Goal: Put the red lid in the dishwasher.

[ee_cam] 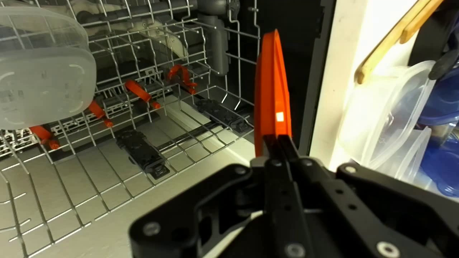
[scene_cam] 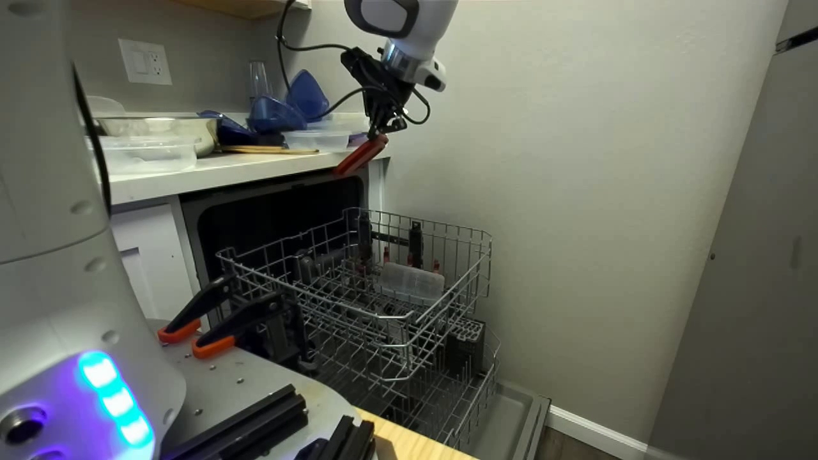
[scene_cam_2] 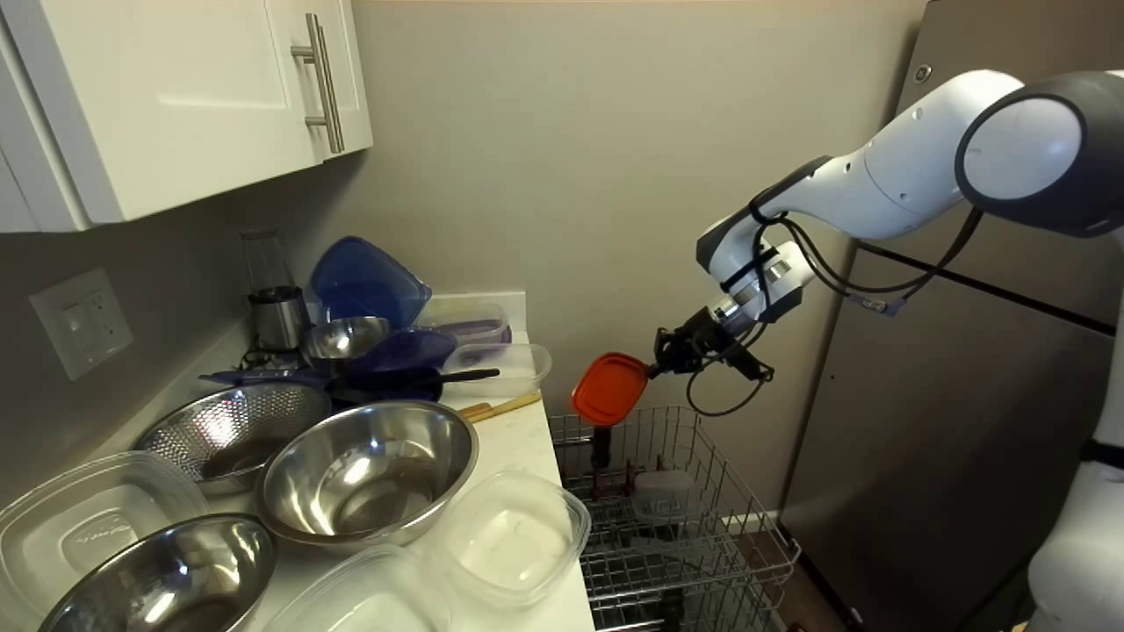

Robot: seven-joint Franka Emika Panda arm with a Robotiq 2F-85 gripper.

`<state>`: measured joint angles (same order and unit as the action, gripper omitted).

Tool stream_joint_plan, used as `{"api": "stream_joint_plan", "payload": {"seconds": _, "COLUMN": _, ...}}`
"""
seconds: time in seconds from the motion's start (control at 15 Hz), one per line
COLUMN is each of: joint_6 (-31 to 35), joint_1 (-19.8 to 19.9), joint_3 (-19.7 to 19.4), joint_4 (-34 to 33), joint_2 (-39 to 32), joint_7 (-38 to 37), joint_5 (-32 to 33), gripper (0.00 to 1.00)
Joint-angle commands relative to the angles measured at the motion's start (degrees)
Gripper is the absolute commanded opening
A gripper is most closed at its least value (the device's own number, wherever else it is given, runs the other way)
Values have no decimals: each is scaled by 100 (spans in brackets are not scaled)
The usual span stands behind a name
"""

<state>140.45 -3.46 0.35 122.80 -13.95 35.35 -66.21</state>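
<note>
The red lid [scene_cam: 361, 156] is held in the air in both exterior views, beside the counter's edge and above the far part of the rack; it also shows in an exterior view [scene_cam_2: 609, 389] with its flat face visible. My gripper [scene_cam_2: 652, 372] is shut on the lid's edge. In the wrist view the lid [ee_cam: 271, 89] stands edge-on beyond the closed fingertips [ee_cam: 278, 138]. The dishwasher [scene_cam: 281, 207] is open, with its dark cavity under the counter. Its upper wire rack [scene_cam: 395, 317] is pulled out below the lid. The rack also fills the left of the wrist view [ee_cam: 132, 197].
A clear plastic container [scene_cam: 412, 284] lies in the upper rack, near several red clips [ee_cam: 138, 91]. A lower rack [scene_cam: 473, 409] is also pulled out. The white counter [scene_cam: 255, 167] holds steel bowls [scene_cam_2: 369, 474], clear containers [scene_cam_2: 518, 540] and blue items [scene_cam_2: 369, 281].
</note>
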Motion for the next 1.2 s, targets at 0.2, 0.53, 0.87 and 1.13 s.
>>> {"api": "stream_joint_plan", "payload": {"seconds": 0.2, "joint_6": 834, "joint_1": -94, "joint_3": 118, "joint_4": 118, "joint_2": -162, "joint_7": -827, "joint_5": 1181, "gripper": 0}}
{"api": "stream_joint_plan", "payload": {"seconds": 0.53, "joint_6": 1378, "joint_1": 15, "joint_3": 100, "joint_4": 255, "joint_2": -221, "joint_7": -1612, "joint_5": 2457, "gripper": 0}}
{"api": "stream_joint_plan", "payload": {"seconds": 0.87, "joint_6": 1622, "joint_1": 192, "joint_3": 62, "joint_4": 395, "joint_2": -339, "joint_7": -2187, "joint_5": 3470, "gripper": 0}}
{"api": "stream_joint_plan", "payload": {"seconds": 1.13, "joint_6": 1807, "joint_1": 295, "joint_3": 24, "joint_4": 446, "joint_2": -559, "joint_7": -2681, "joint_5": 4319, "gripper": 0}}
